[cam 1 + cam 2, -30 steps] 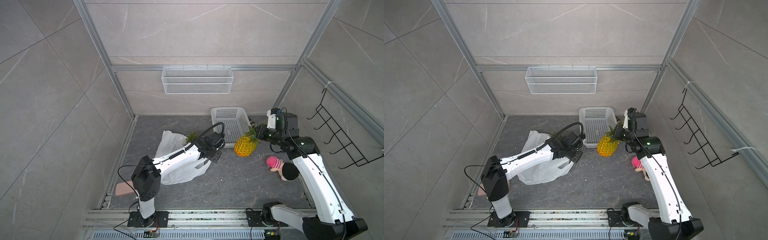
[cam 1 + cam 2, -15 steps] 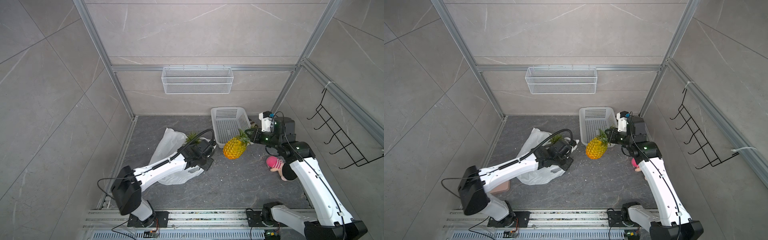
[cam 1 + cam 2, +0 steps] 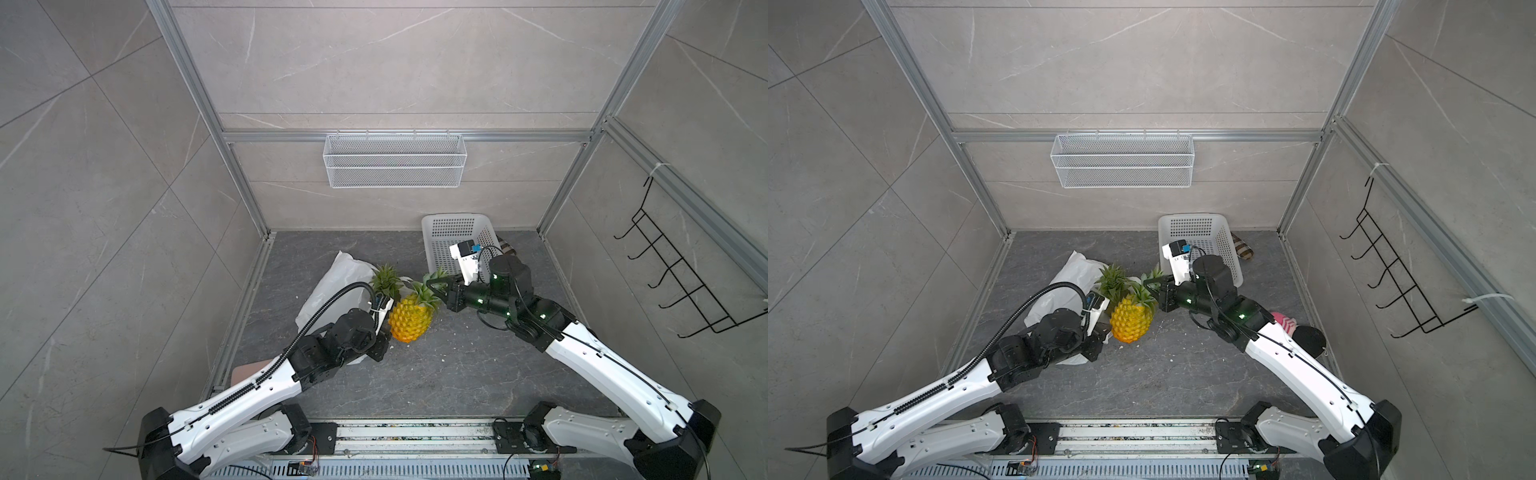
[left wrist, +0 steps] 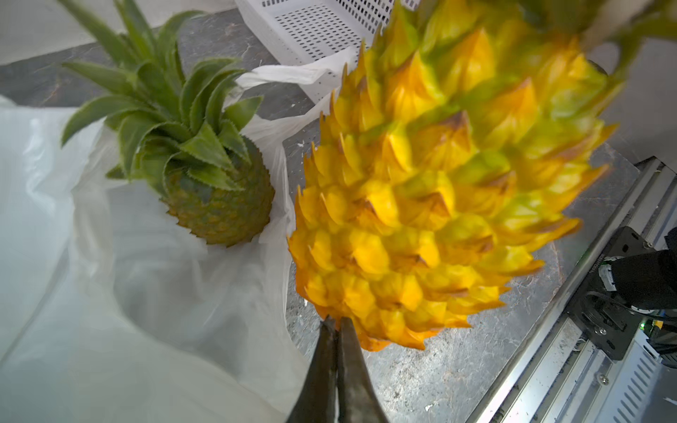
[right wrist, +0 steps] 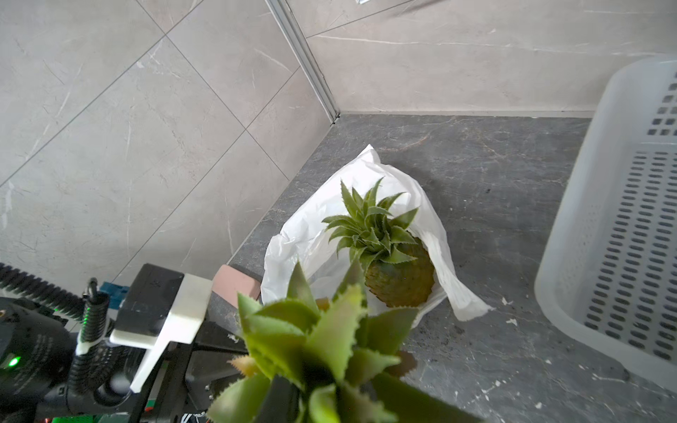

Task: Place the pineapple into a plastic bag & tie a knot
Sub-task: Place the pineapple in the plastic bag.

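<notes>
Dark grey veined desk, boxed in by pale tiled walls.
Strewn across it: crumpled white bag left of centre, mouth toward the middle; perforated basket at the back, right of centre; brown striped item just right of the basket, too small to identify; pink toy near the right edge, half hidden; pink block at the left edge; white crumbs scattered near the middle.

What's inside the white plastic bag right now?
A green pineapple lies in the plastic bag's open mouth, crown sticking out. The yellow pineapple hangs outside it. Deeper folds are hidden.
</notes>
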{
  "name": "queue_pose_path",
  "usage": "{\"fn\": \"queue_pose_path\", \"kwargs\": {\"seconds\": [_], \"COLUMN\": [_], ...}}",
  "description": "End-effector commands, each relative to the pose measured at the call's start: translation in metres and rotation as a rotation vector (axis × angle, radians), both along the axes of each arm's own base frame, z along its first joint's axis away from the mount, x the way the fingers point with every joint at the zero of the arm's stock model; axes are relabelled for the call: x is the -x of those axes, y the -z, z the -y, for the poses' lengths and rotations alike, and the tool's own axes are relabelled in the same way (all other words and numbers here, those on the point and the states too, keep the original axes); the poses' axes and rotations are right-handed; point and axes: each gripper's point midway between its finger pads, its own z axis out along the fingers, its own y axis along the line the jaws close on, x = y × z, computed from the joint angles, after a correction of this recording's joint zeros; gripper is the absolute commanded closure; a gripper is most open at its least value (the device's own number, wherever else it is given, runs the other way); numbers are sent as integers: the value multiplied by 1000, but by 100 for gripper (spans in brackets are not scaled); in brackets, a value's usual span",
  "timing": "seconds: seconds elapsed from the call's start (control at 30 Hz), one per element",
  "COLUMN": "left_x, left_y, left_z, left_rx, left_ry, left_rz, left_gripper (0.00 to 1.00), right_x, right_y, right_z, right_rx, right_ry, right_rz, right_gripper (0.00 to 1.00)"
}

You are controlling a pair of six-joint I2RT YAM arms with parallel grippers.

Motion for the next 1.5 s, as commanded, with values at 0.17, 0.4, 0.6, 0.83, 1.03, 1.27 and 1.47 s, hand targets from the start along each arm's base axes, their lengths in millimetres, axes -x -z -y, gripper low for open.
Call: {"fn": "queue_pose_path", "kwargs": {"seconds": [0.17,0.4,0.6,0.83,1.03,1.27,1.47], "left_x": [-4,-2,0,-5,-2,0,-3], "left_y": [-35,-34,-20,-5,5,9,-14], "left_z": [-54,-73,-87,-123,-132,-139,-142], "left_rx": [55,21,-17,-57,-44,-39,-38], "left_ry": [-215,-268,-320,-525,-571,-611,-611], "left_rz": [106,118,95,92,64,57,105], "left_gripper": [100,100,100,100,100,100,100], "right_x": [-8,-21,-19,-4,1,-9,-14], "right_y": [-40,-37,-36,3,25,41,71], "right_z": [-76,-129,-159,-185,-194,-209,-215], "right_rx": [17,2,6,57,115,175,253], "right_ry": [-64,-89,-106,-211,-245,-238,-263], "right_rz": [266,327,416,460,504,568,534], "right_gripper": [100,100,100,100,100,100,100]}}
